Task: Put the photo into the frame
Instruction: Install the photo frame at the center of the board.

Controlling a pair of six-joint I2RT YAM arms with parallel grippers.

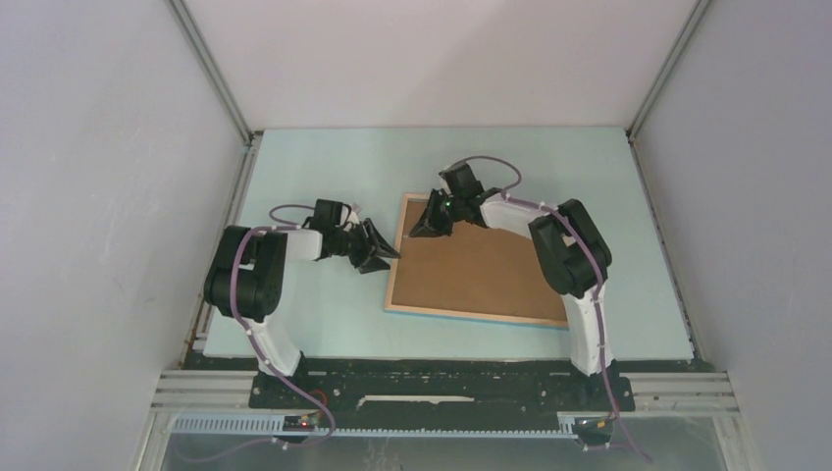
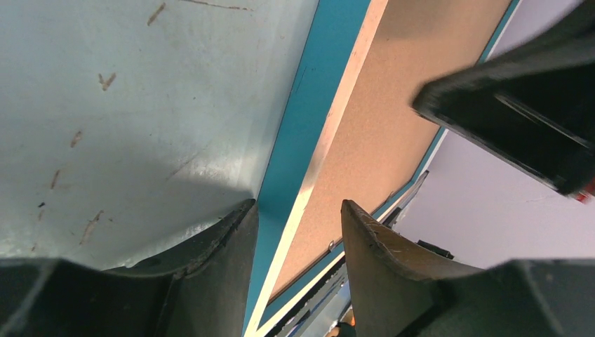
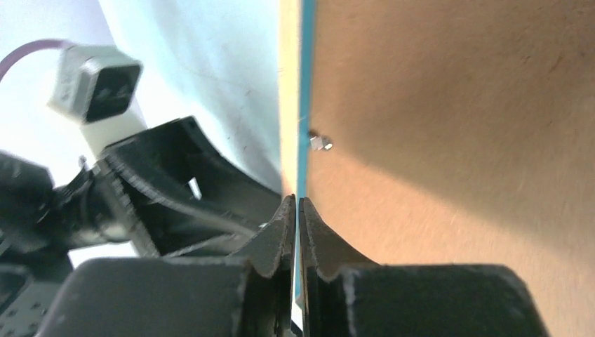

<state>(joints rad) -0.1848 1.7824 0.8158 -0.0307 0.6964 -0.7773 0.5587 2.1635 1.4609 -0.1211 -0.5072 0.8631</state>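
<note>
Top external: pale-green tabletop (image 1: 324,167) holds turquoise-edged light-wood rectangular frame (image 1: 471,313) face down, w/ brown backing board (image 1: 476,265) inside; photo not visible. L gripper (image 1: 379,246) jaws apart astride frame's left edge. R gripper (image 1: 429,222) fingers nearly together at far-left corner, nothing visibly pinched. Move R quickly above board, L steadying frame.

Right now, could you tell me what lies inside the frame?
A brown backing board fills the frame. The photo is not visible; anything under the board is covered.
</note>
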